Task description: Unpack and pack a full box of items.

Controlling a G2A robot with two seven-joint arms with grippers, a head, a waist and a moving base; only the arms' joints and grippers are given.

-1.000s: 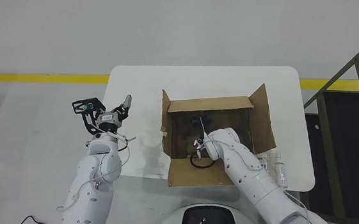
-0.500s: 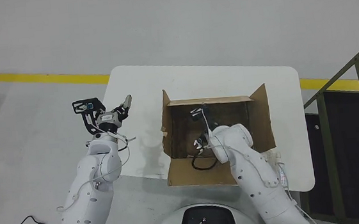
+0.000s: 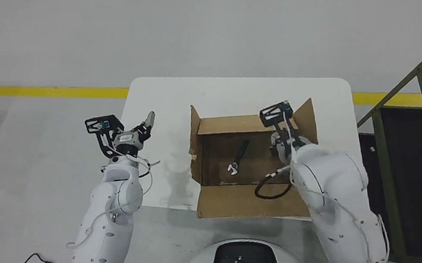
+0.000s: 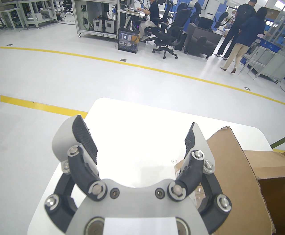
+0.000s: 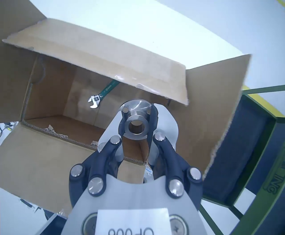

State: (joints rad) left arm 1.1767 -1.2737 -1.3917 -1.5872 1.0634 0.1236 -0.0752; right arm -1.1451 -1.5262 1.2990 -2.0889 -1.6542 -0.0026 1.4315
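While unpacking looks nearly done, it is not finished: the right pincer (image 5: 137, 118), clenched on a metal fitting (image 5: 136, 104), hangs above the far right corner of the open box (image 5: 44, 142), and the fitting is not yet set on the table (image 4: 124, 115). One wrench (image 5: 104, 91) lies on the box floor, yet to come out. The left pincer (image 4: 135, 133) hovers released over the table's left part, beside the box — repacking, I judge, has not begun
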